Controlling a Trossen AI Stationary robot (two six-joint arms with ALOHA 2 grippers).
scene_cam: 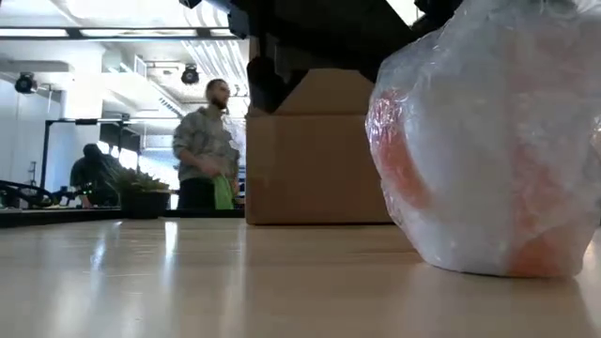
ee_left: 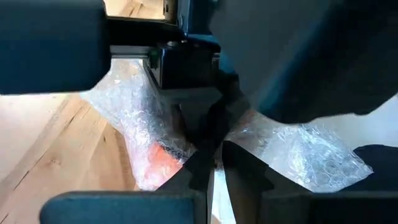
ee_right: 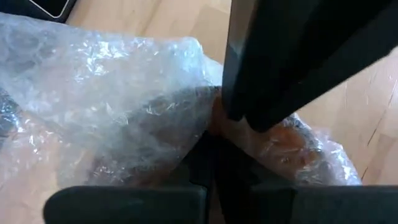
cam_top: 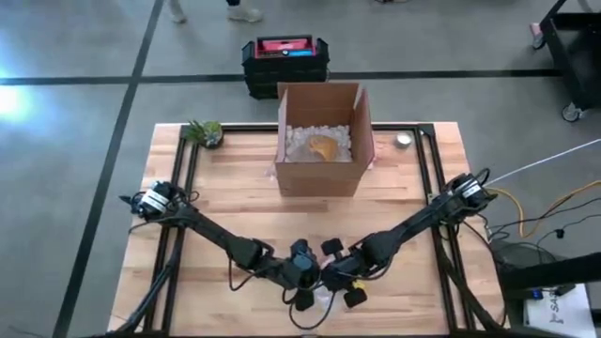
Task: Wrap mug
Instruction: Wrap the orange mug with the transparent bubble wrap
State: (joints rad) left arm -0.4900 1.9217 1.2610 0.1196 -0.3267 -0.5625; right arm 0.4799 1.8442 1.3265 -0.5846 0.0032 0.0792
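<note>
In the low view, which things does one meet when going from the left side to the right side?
Potted plant → person standing in the room behind → cardboard box → bubble-wrapped orange mug, closest to the camera.

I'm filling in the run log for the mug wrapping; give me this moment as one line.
stage: wrapping | orange mug in bubble wrap, near table edge | left end effector and right end effector: both at bundle, grip unclear | cardboard box: open, behind

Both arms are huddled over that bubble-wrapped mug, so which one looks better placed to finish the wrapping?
Hard to separate them. Left claw and right claw both sit over the bubble wrap around the orange mug. Probably the right, whose view shows loose wrap directly ahead.
</note>
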